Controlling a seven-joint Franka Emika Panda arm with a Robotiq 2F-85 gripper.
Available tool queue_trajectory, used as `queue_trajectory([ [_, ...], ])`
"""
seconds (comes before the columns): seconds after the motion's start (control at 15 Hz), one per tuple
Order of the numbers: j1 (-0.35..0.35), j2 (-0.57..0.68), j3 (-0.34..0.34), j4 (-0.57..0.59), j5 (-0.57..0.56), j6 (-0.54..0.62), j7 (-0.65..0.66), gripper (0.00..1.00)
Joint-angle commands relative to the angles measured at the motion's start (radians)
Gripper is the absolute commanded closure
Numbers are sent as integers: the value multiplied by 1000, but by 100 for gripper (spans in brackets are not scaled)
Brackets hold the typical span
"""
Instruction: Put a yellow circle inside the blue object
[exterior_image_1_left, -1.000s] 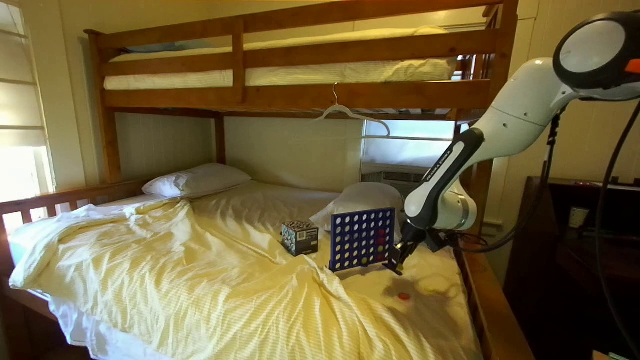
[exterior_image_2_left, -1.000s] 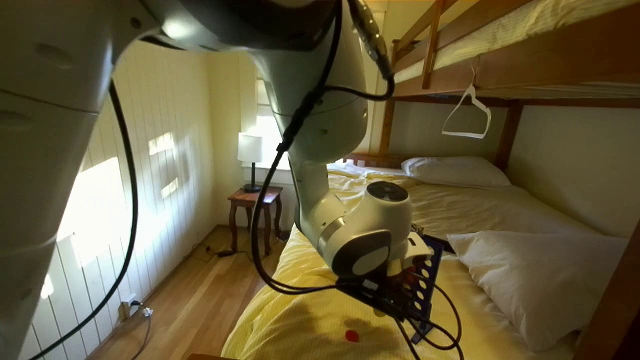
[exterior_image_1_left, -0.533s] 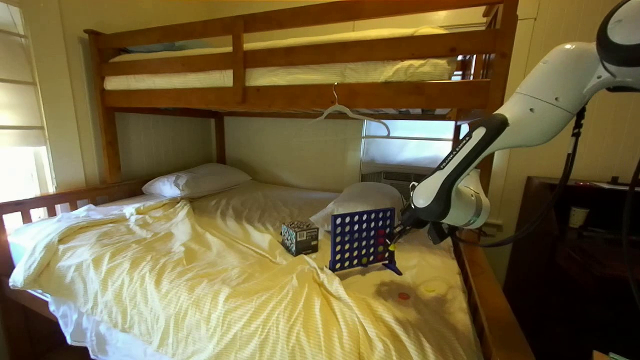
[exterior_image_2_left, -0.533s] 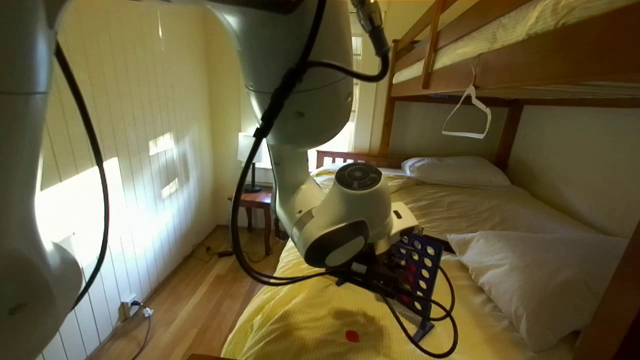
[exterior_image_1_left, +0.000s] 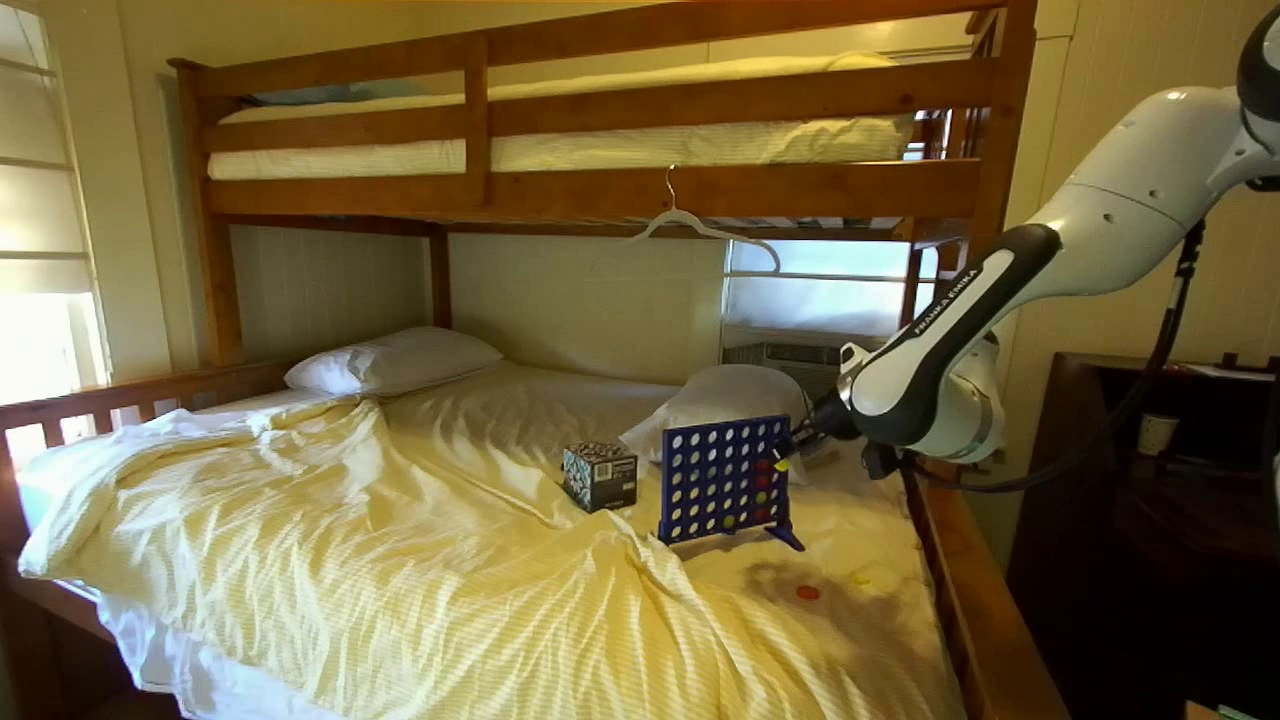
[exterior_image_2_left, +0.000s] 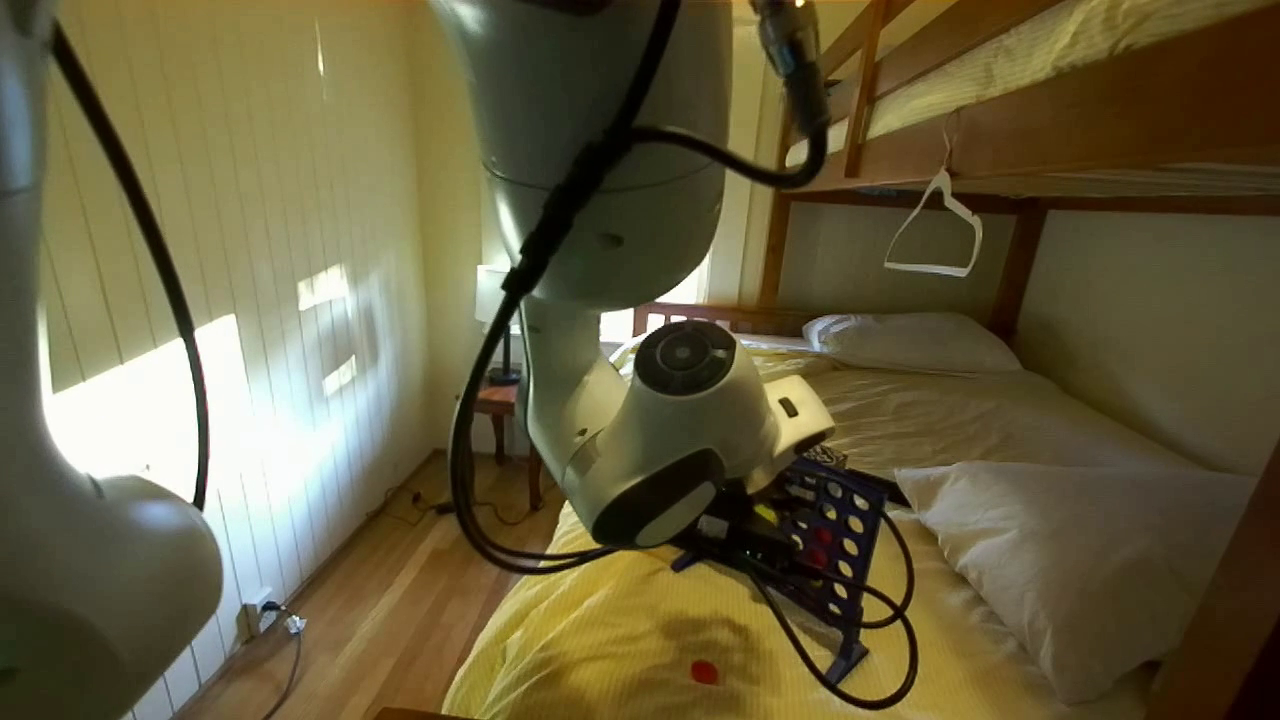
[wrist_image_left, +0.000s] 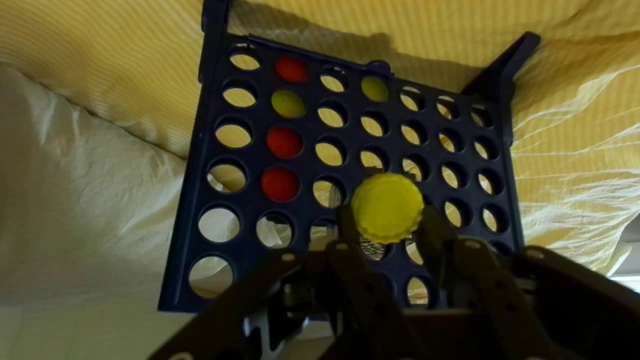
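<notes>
arm (exterior_image_1_left: 1000, 285) slanting down | gripper (wrist_image_left: 387, 217) pinching yellow disc (wrist_image_left: 387, 206) | near blue grid (wrist_image_left: 351, 155)

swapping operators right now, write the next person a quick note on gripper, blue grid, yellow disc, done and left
Gripper: closed on a yellow disc, pinched at its rim.
Blue Connect Four grid: upright on the lower bunk's bedding; wrist view shows three red discs and two yellow ones in it.
Done: disc picked up.
Left: it isn't in the grid yet; probably bring it over the top edge, align with a column and release.
</notes>
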Motion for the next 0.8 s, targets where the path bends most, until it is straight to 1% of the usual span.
queue_trajectory([
  [0.0, -97, 33, 72, -39, -58, 105, 49, 90],
  [0.27, -144, 56, 114, -47, -66, 188, 73, 90],
  [0.53, -146, 69, 127, -35, -46, 223, 79, 90],
  [0.6, -33, -5, -26, -36, -183, 224, 254, 90],
  [0.67, -5, -13, -61, -31, -219, 232, 294, 90],
  [0.73, 44, -19, -122, -26, -265, 247, 351, 90],
])
